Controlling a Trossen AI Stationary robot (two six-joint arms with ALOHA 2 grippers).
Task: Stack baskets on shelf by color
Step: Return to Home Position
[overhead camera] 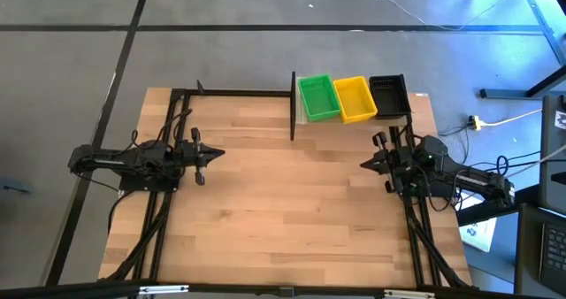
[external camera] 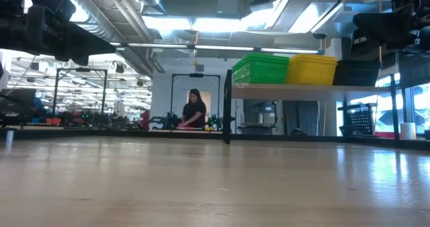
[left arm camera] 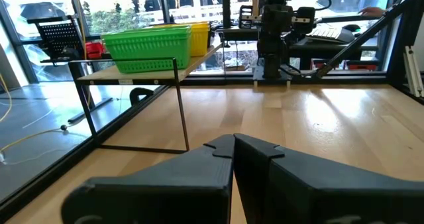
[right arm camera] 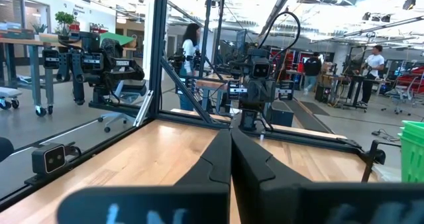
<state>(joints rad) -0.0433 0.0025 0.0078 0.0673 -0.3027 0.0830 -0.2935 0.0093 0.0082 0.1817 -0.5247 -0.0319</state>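
On the pale shelf (overhead camera: 416, 96) at the table's far right stand a green basket (overhead camera: 319, 97), a yellow basket (overhead camera: 355, 98) and a black basket (overhead camera: 389, 95), side by side on their bottoms. The low view shows the green (external camera: 261, 68), yellow (external camera: 311, 69) and black (external camera: 356, 72) baskets in a row on the board. My left gripper (overhead camera: 221, 154) is shut and empty at the table's left side. My right gripper (overhead camera: 363, 164) is shut and empty at the right side, near the shelf's front. Both point toward the table's middle.
The shelf's thin black posts (overhead camera: 293, 105) stand at its left end. Black frame bars (overhead camera: 232, 92) run along the table's far edge. The wide wooden tabletop (overhead camera: 283, 202) lies between the two arms. People work in the room beyond the table.
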